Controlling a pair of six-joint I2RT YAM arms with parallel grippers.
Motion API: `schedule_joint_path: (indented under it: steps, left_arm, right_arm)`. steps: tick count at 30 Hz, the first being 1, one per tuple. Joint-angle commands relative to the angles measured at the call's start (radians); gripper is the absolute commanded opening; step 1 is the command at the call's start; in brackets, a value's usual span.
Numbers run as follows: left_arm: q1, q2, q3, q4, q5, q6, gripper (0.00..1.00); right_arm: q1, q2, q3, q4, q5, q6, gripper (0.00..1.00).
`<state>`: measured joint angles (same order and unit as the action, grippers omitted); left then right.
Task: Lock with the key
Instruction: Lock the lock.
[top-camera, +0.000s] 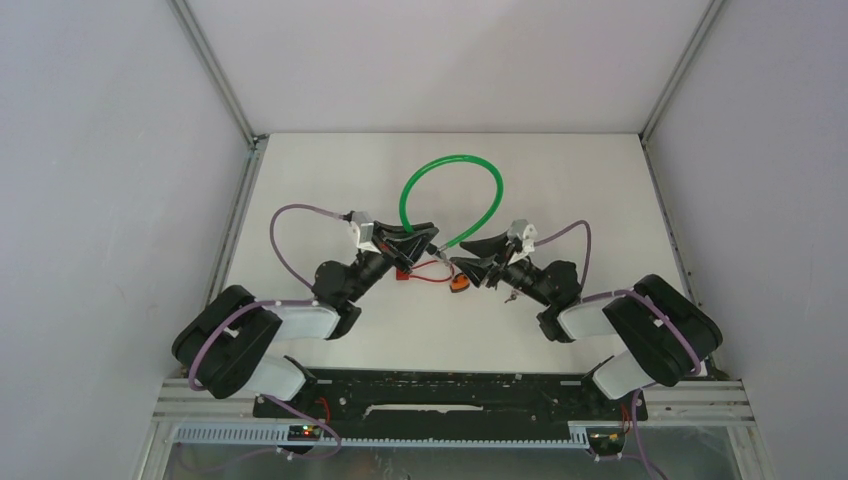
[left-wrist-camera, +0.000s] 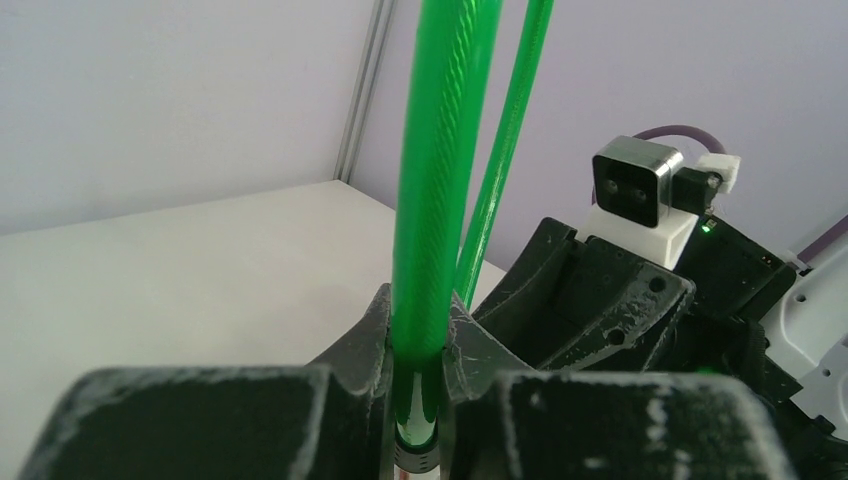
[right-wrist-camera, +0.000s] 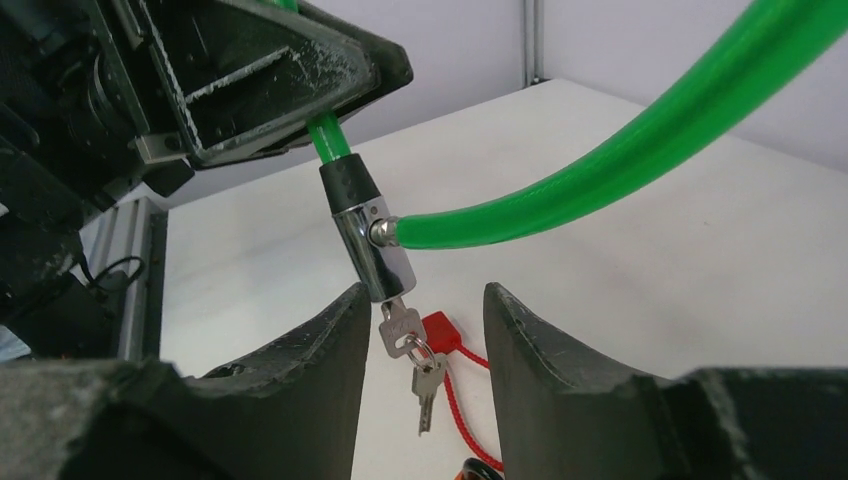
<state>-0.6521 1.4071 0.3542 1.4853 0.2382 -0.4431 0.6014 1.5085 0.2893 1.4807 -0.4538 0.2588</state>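
Green cable lock (right-wrist-camera: 600, 185) raised above tabletop (top-camera: 560, 180) centre, left gripper (left-wrist-camera: 420, 400) clamped on cable just above lock cylinder (right-wrist-camera: 375, 250). Cylinder axis near vertical, keyhole down, key (right-wrist-camera: 400, 330) inserted. Right gripper (right-wrist-camera: 425, 300) jaws apart, flanking key.

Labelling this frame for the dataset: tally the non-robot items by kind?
Cable lock: 1
Keys: 2
Red tag: 1
Red cord: 1
Orange fob: 1
Total: 6
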Motion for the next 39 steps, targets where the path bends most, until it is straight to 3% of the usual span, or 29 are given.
schedule_joint_path:
  steps: [1, 20, 23, 28, 34, 39]
  left_arm:
    - [-0.004, -0.027, 0.004, 0.109, -0.011, 0.022, 0.00]
    - [-0.003, 0.004, 0.040, 0.109, 0.067, 0.002, 0.00]
    - [-0.004, 0.011, 0.047, 0.109, 0.082, -0.002, 0.00]
    - [-0.004, 0.018, 0.054, 0.109, 0.095, -0.007, 0.00]
    - [-0.004, 0.020, 0.055, 0.109, 0.091, -0.009, 0.00]
    - [-0.004, 0.021, 0.055, 0.109, 0.087, -0.010, 0.00]
  right_arm:
    - [-0.009, -0.024, 0.036, 0.044, 0.026, 0.119, 0.48]
    - [-0.024, -0.063, 0.041, 0.044, 0.107, 0.277, 0.49]
    - [-0.028, -0.068, 0.038, 0.044, 0.118, 0.280, 0.45]
    - [-0.037, -0.067, 0.034, 0.044, 0.123, 0.277, 0.28]
    - [-0.036, -0.057, 0.039, 0.045, 0.098, 0.272, 0.26]
    - [-0.035, -0.041, 0.048, 0.045, 0.070, 0.266, 0.14]
